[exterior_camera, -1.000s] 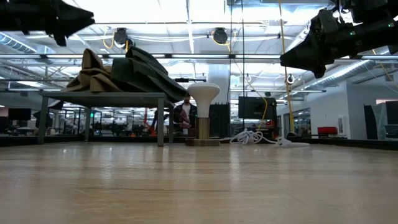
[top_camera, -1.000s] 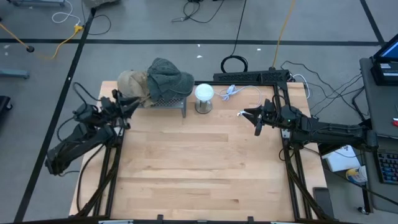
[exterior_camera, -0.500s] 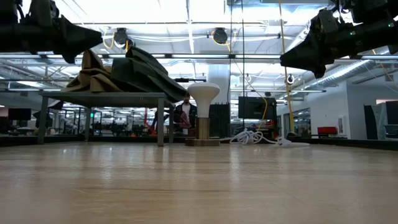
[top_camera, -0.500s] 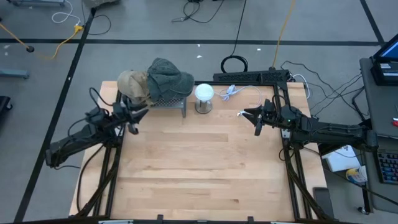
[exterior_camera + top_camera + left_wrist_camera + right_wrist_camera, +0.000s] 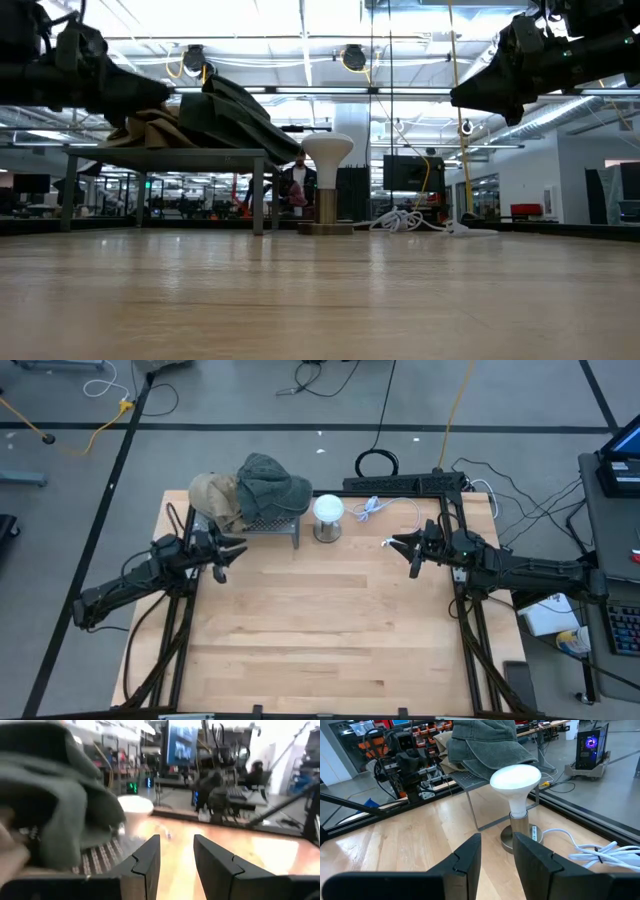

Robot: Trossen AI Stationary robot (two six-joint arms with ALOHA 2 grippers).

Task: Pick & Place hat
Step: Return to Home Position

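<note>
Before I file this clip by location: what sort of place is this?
Probably a robotics lab: left arm and right arm at a wooden table, loose cables on the floor, monitors in the hall behind.

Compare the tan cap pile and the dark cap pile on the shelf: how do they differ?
Colour: the tan cap pile is light brown, the dark cap pile grey-green. Place: the tan pile sits at the shelf end away from the lamp, the dark pile at the end beside it. Spread: the dark pile looks broader than the tan one. Both rest on the shelf, touching.
</note>
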